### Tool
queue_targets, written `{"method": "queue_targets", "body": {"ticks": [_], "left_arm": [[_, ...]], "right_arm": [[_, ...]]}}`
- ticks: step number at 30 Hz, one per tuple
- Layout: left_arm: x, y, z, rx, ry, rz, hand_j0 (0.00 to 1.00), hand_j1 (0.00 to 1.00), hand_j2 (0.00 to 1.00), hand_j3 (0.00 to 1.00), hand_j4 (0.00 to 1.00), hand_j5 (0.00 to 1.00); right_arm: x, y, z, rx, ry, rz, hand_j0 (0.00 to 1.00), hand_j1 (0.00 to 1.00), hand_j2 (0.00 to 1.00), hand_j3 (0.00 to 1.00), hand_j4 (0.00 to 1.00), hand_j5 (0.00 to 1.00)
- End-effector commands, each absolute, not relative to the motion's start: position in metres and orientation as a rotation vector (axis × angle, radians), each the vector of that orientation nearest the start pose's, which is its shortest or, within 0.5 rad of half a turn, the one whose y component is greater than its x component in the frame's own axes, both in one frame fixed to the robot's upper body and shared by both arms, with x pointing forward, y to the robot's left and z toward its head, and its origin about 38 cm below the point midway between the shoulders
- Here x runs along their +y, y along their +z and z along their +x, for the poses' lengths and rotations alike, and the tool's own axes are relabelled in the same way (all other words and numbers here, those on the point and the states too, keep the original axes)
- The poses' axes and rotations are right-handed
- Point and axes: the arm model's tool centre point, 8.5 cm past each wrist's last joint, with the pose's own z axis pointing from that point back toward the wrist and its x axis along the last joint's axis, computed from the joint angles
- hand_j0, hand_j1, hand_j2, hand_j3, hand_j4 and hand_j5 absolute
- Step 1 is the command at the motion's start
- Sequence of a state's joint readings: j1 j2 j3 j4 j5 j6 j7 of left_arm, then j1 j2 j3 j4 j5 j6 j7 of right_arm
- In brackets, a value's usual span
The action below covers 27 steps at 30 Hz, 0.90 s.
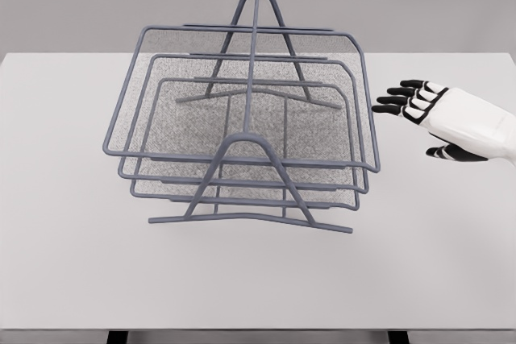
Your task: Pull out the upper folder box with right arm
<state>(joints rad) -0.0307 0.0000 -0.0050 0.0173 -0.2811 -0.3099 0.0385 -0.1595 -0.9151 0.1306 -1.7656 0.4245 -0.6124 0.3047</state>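
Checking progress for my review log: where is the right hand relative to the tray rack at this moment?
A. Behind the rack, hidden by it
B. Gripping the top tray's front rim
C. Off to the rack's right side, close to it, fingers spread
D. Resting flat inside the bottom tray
C: the right hand sits to the right of the tray rack with its fingertips close to the rack's edge, fingers spread and holding nothing.

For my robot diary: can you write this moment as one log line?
right hand: open, beside rack | top tray: untouched, in rack | left arm: unseen
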Motion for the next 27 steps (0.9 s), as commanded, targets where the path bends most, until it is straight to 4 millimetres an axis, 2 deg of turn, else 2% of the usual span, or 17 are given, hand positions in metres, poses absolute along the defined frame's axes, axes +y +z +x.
{"method": "queue_targets", "body": {"ticks": [1,5,7,8,10,16,24,25,27], "left_arm": [[0.265,-0.257,0.046,-0.314,-0.291,0.081,1.0,1.0,1.0,1.0,1.0,1.0],[0.265,-0.257,0.046,-0.314,-0.291,0.081,1.0,1.0,1.0,1.0,1.0,1.0],[0.265,-0.257,0.046,-0.314,-0.291,0.081,1.0,1.0,1.0,1.0,1.0,1.0],[0.265,-0.257,0.046,-0.314,-0.291,0.081,1.0,1.0,1.0,1.0,1.0,1.0],[0.265,-0.257,0.046,-0.314,-0.291,0.081,1.0,1.0,1.0,1.0,1.0,1.0],[0.265,-0.257,0.046,-0.314,-0.291,0.081,1.0,1.0,1.0,1.0,1.0,1.0],[0.265,-0.257,0.046,-0.314,-0.291,0.081,1.0,1.0,1.0,1.0,1.0,1.0],[0.265,-0.257,0.046,-0.314,-0.291,0.081,1.0,1.0,1.0,1.0,1.0,1.0],[0.265,-0.257,0.046,-0.314,-0.291,0.081,1.0,1.0,1.0,1.0,1.0,1.0]], "right_arm": [[-0.34,0.249,0.354,-1.708,1.895,-0.605,1.0,1.0,1.0,1.0,1.0,1.0],[-0.333,0.267,0.363,-1.748,1.909,-0.651,1.0,1.0,1.0,1.0,1.0,1.0],[-0.312,0.254,0.369,-1.685,1.988,-0.565,1.0,1.0,1.0,1.0,1.0,1.0],[-0.31,0.253,0.371,-1.631,2.033,-0.546,1.0,1.0,1.0,1.0,1.0,1.0],[-0.308,0.251,0.372,-1.565,2.081,-0.525,1.0,1.0,1.0,1.0,1.0,1.0],[-0.308,0.263,0.377,-1.563,2.097,-0.561,1.0,1.0,1.0,1.0,1.0,1.0],[-0.304,0.265,0.378,-1.57,2.107,-0.563,1.0,1.0,1.0,1.0,1.0,1.0],[-0.301,0.266,0.379,-1.574,2.115,-0.556,1.0,1.0,1.0,1.0,1.0,1.0],[-0.28,0.265,0.383,-1.625,2.13,-0.522,1.0,1.0,1.0,1.0,1.0,1.0]]}}
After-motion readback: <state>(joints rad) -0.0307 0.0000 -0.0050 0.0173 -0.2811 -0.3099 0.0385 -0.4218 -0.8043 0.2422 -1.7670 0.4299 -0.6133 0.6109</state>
